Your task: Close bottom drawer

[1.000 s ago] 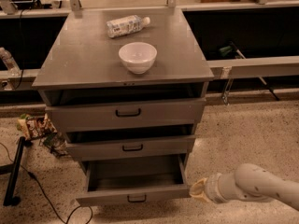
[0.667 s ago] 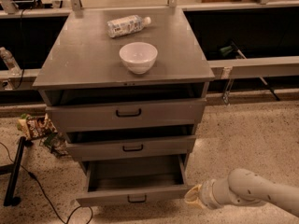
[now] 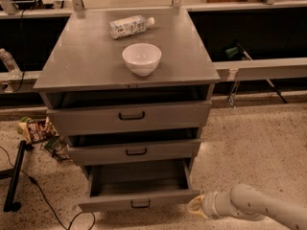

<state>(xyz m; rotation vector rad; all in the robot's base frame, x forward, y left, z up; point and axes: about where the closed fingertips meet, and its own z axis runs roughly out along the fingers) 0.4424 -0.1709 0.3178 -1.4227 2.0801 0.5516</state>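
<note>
Grey cabinet top [image 3: 86, 66]: bowl [image 3: 141, 58], bottle [image 3: 130, 26] lying; pincer [image 3: 195, 206] low above floor [image 3: 249, 143].

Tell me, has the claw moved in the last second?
Yes. The claw crept leftward and lower, toward the right front corner of the bottom drawer, which stayed put.
</note>
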